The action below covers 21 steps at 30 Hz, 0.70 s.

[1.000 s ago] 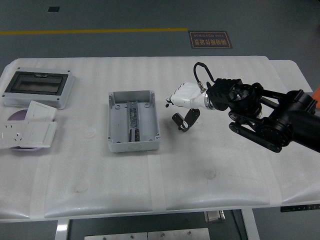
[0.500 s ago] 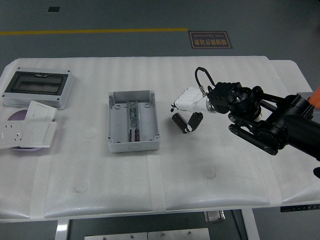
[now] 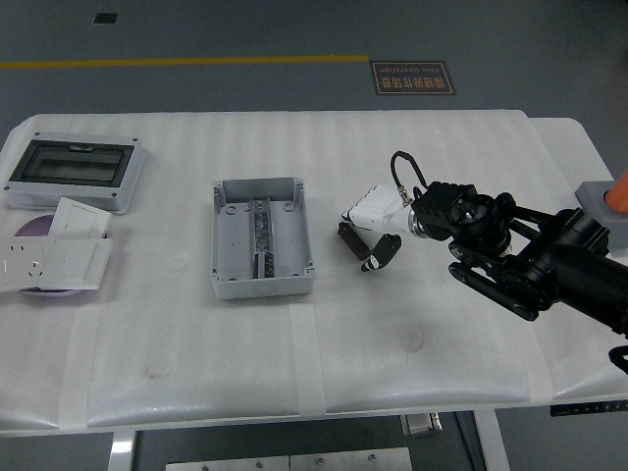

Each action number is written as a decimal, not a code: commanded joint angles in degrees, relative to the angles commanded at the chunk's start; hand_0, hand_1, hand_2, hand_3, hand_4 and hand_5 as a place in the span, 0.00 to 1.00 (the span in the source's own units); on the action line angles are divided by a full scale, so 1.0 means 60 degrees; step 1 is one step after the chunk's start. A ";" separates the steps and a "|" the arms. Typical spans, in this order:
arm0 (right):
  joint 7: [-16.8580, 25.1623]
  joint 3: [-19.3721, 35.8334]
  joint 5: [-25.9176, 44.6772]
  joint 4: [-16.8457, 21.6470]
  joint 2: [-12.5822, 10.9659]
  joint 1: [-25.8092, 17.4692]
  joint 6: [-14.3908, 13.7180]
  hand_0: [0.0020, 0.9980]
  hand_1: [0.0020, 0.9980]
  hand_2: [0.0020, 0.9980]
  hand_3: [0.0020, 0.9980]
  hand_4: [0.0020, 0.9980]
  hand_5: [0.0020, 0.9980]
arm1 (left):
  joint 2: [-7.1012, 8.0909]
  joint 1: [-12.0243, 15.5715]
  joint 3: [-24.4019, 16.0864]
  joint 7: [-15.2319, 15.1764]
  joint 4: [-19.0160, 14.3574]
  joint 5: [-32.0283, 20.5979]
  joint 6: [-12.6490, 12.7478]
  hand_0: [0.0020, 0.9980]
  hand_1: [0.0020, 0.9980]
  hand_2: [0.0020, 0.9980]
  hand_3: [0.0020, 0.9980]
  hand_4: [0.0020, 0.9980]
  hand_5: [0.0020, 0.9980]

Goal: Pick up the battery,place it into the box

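The open grey box (image 3: 261, 238) stands left of the table's centre, and dark small parts (image 3: 262, 234) lie along its middle channel. My right hand (image 3: 365, 242), white with black fingers (image 3: 385, 250), hovers just right of the box, about a hand's width from its right wall. Its fingers are spread, pointing down-left, and the dark cylindrical battery lies between them. The black right arm (image 3: 520, 255) comes in from the right edge. No left arm shows.
A grey enclosure with a dark clear lid (image 3: 74, 169) sits at the far left. In front of it lie white socket plates (image 3: 54, 257) over a purple disc (image 3: 32, 230). A grey block with an orange part (image 3: 601, 201) is at the right edge.
My right hand has come down and shifted slightly, and its wrist has turned. The box has not moved.
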 joint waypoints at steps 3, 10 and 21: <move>0.0006 0.0015 0.0088 -0.0028 -0.0002 0.0012 -0.0025 0.83 0.80 0.81 0.88 0.90 0.47 | 0.0003 -0.0010 0.0020 -0.0024 0.0000 -0.0023 0.0021 0.64 0.65 0.62 0.57 0.42 0.41; 0.0052 0.0052 0.0219 -0.0125 -0.0011 -0.0005 -0.0080 0.83 0.80 0.80 0.88 0.89 0.49 | 0.0002 0.0030 0.0048 -0.0055 0.0000 -0.0054 0.0044 0.64 0.65 0.62 0.57 0.42 0.41; 0.0140 0.0142 0.0212 -0.0124 -0.0035 -0.0036 -0.0106 0.80 0.78 0.76 0.82 0.84 0.48 | -0.0004 0.0044 0.0034 -0.0079 0.0000 -0.0079 0.0059 0.63 0.65 0.62 0.57 0.42 0.41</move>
